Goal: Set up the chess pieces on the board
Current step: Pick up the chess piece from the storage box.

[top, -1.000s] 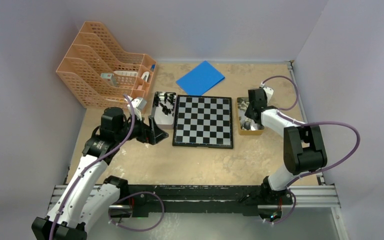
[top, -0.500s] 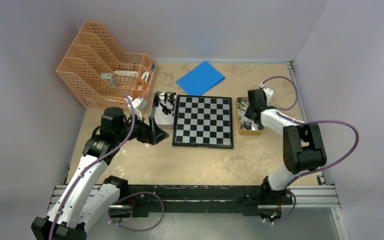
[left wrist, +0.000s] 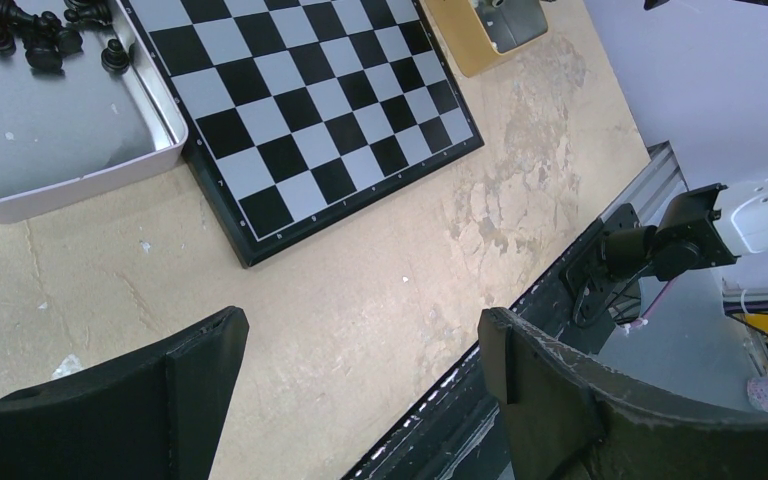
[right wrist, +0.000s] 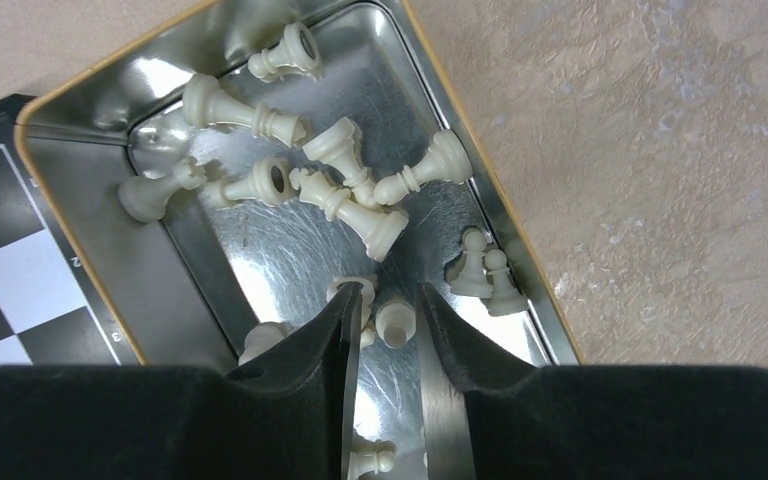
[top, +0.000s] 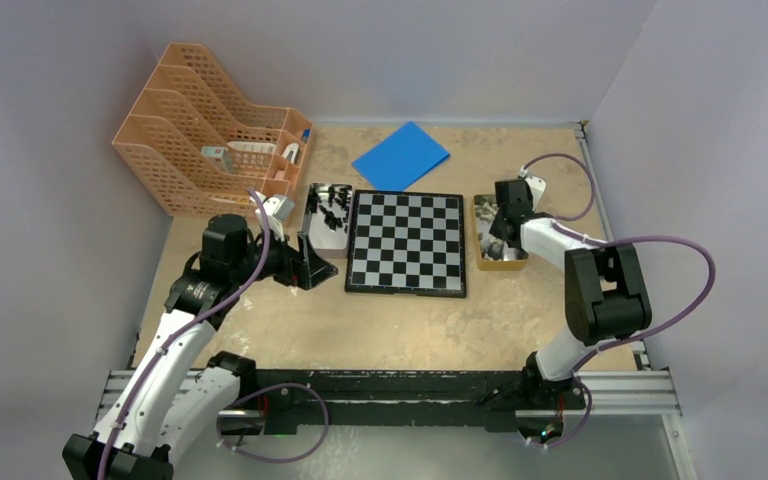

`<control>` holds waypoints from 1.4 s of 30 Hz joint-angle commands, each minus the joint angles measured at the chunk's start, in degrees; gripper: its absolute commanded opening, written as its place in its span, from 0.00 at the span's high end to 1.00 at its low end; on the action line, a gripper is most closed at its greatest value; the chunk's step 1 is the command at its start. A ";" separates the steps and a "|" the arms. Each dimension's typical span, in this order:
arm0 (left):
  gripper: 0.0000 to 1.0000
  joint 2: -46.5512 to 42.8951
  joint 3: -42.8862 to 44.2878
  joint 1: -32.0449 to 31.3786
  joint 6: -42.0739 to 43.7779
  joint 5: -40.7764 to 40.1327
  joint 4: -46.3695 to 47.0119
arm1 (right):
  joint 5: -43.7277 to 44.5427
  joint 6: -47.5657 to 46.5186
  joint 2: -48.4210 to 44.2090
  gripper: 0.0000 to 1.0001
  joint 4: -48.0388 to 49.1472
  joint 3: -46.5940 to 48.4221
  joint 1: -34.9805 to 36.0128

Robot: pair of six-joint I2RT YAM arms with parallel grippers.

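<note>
The board point(top: 406, 242) lies bare in the middle of the table and also shows in the left wrist view point(left wrist: 300, 110). Black chess pieces point(left wrist: 40, 40) lie in a grey tray point(top: 326, 218) at its left. White chess pieces point(right wrist: 345, 195) lie in a gold-rimmed tin point(right wrist: 460, 150) at its right. My right gripper point(right wrist: 388, 295) reaches down into the tin point(top: 498, 235), its jaws narrowly open either side of a white pawn point(right wrist: 395, 322). My left gripper point(left wrist: 360, 330) is wide open and empty, hovering left of the board's near corner point(top: 310, 265).
An orange file organiser point(top: 210, 140) stands at the back left. A blue square sheet point(top: 401, 155) lies behind the board. The black mounting rail point(top: 390, 385) runs along the near table edge. Purple walls close in the sides.
My right gripper has shifted very slightly inside the tin. The left arm has not moved.
</note>
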 commanded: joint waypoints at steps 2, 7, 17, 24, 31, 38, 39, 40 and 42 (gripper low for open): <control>0.14 -0.33 -0.01 -0.27 -0.81 0.23 1.71 | 0.60 0.01 0.69 0.71 1.59 -0.88 -0.24; 0.14 -0.31 0.08 -0.27 -0.81 0.06 1.59 | 0.09 0.17 0.82 0.72 1.43 -0.79 -0.24; 0.14 -0.37 -0.01 -0.27 -0.81 -0.44 1.51 | -0.83 0.28 0.01 0.74 1.37 -1.07 -0.24; 0.14 -0.23 -0.01 -0.27 -0.81 -0.50 1.49 | 0.27 0.13 -0.35 0.79 1.31 -1.08 -0.18; 0.14 0.78 0.04 -0.27 -0.83 -0.94 1.43 | 1.84 -0.18 -2.36 0.84 0.37 -0.71 -0.16; 0.14 1.54 0.08 -0.27 -0.90 -0.65 1.51 | 1.80 -0.42 -5.16 0.89 -1.61 0.44 -0.07; 0.14 1.47 0.07 -0.27 -0.90 -0.78 1.51 | 1.69 -0.53 -5.47 0.89 -1.89 0.56 0.06; 0.14 1.34 0.01 -0.27 -0.92 -0.88 1.43 | 1.61 -0.62 -5.75 0.89 -2.21 0.77 0.06; 0.14 1.29 0.07 -0.27 -0.97 -1.17 1.34 | 1.83 -0.67 -6.26 0.89 -3.09 1.48 0.38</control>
